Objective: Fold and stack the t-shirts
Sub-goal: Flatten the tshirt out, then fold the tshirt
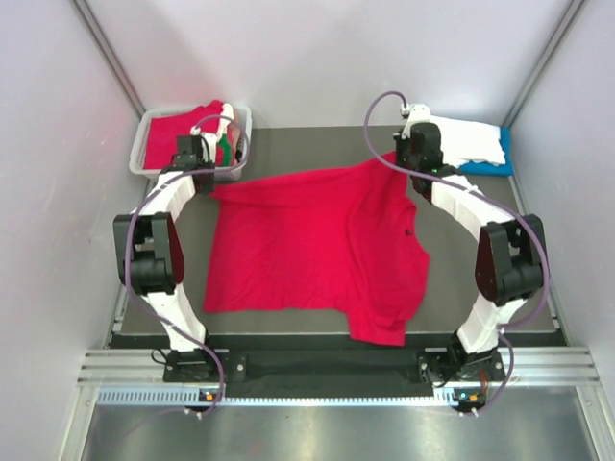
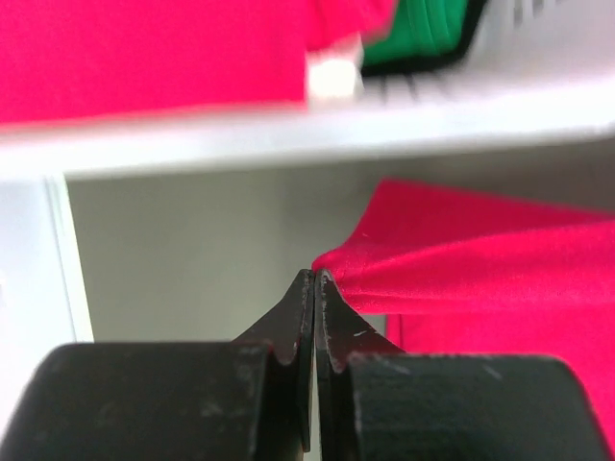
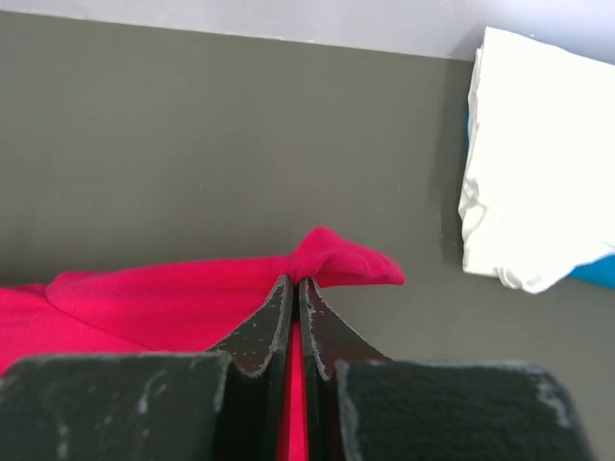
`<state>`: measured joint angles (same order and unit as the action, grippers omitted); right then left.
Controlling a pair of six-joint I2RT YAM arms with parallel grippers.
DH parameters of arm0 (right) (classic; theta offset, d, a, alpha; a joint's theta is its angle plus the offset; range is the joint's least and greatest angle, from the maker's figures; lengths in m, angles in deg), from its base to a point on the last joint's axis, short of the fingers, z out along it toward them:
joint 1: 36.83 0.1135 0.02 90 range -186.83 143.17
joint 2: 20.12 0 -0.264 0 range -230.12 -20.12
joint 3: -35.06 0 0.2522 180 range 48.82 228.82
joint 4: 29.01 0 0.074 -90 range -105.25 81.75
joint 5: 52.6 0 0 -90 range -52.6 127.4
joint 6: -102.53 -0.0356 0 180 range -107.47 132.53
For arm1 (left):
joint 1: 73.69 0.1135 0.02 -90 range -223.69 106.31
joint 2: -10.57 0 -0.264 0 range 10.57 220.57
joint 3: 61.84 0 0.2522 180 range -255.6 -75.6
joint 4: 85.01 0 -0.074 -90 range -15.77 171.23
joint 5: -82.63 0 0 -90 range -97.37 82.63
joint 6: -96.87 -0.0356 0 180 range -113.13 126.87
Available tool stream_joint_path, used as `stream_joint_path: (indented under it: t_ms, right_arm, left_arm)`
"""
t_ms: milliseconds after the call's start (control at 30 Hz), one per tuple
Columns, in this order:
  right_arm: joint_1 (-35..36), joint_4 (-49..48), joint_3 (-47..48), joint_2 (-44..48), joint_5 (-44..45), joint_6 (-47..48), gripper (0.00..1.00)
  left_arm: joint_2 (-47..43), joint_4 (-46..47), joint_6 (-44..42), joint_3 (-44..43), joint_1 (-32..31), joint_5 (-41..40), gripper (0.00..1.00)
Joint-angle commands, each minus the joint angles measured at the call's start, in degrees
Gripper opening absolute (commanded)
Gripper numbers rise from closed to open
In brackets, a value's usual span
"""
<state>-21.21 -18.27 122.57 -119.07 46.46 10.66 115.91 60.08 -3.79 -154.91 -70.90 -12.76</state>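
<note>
A bright red t-shirt [image 1: 317,245] lies spread across the dark table, one sleeve hanging toward the near edge. My left gripper [image 1: 209,182] is at the shirt's far left corner. In the left wrist view its jaws [image 2: 315,275] are shut, with a fold of red cloth [image 2: 461,259] pinched at the tips. My right gripper [image 1: 413,181] is at the far right corner, and its jaws [image 3: 295,280] are shut on a bunched tip of the red t-shirt [image 3: 346,261]. A folded white t-shirt [image 1: 466,142] rests on a blue one [image 1: 500,165] at the back right.
A pale plastic tub [image 1: 154,165] stands at the back left, holding red cloth [image 1: 178,130] and something green. Its white rim [image 2: 288,130] is just beyond my left fingers. Grey walls close in the table on three sides. The white t-shirt [image 3: 528,173] lies right of my right gripper.
</note>
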Motion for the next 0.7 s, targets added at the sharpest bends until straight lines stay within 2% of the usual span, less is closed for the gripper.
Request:
stream_joint_path:
  t_ms: [0, 233, 467, 667]
  right_arm:
    - [-1.9, -2.9, 6.6, -3.5, -1.9, -0.6, 0.00]
    - [-2.4, -1.7, 8.0, -5.1, -4.0, -1.6, 0.00]
    - [-0.9, -2.9, -3.6, 4.4, -3.1, -3.9, 0.00]
    - [1.4, 1.4, -7.3, 12.0, 0.4, -4.1, 0.00]
  left_arm:
    - [3.0, 3.7, 0.2, -5.8, 0.2, -3.2, 0.00]
    - [6.7, 2.1, 1.7, -10.3, 0.5, -3.8, 0.00]
    - [-1.5, 4.1, 1.0, -0.6, 0.4, -1.9, 0.00]
    - [-7.8, 0.8, 0.9, 3.7, 0.5, 1.4, 0.00]
